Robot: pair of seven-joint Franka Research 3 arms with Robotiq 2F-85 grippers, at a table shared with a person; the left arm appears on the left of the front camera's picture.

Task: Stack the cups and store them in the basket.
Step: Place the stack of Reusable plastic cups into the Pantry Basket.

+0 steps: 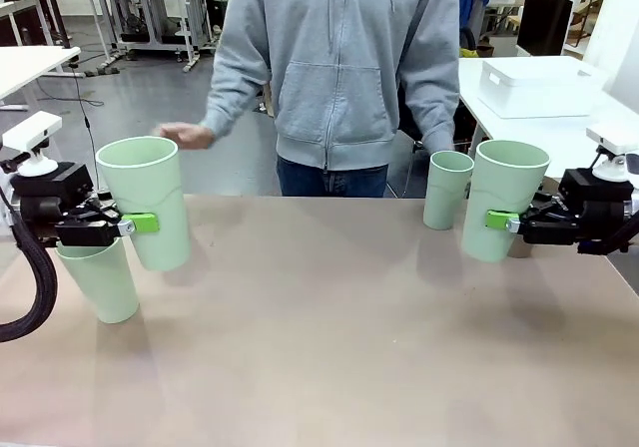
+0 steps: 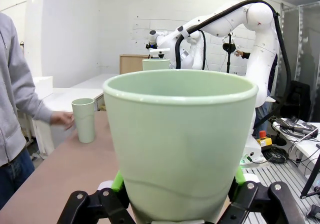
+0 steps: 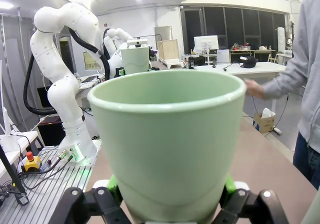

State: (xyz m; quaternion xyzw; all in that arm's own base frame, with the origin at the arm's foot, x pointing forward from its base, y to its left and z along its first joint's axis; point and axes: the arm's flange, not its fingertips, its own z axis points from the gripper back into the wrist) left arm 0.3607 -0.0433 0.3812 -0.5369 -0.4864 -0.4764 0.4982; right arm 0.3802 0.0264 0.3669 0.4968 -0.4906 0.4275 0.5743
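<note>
My left gripper [image 1: 150, 223] is shut on a pale mint cup [image 1: 145, 203], held upright at the table's left; the same cup [image 2: 180, 139] stands between the green pads [image 2: 118, 182]. Just below and in front of it, a second mint cup [image 1: 100, 279] stands on the table. On the right side, my right gripper [image 1: 496, 221] is shut on another mint cup [image 1: 504, 200], seen close as cup [image 3: 167, 139]. A further mint cup [image 1: 447, 190] stands at the far edge by the person's hand [image 2: 62, 118]. The white basket [image 1: 539, 86] sits on a separate table at the back right. A brown cup is partly in view behind the cup in my right gripper.
The person in a grey hoodie [image 1: 334, 68] stands at the far side, one hand [image 1: 185, 135] raised at the left. The tan tabletop [image 1: 329, 337] is bare in the middle and front.
</note>
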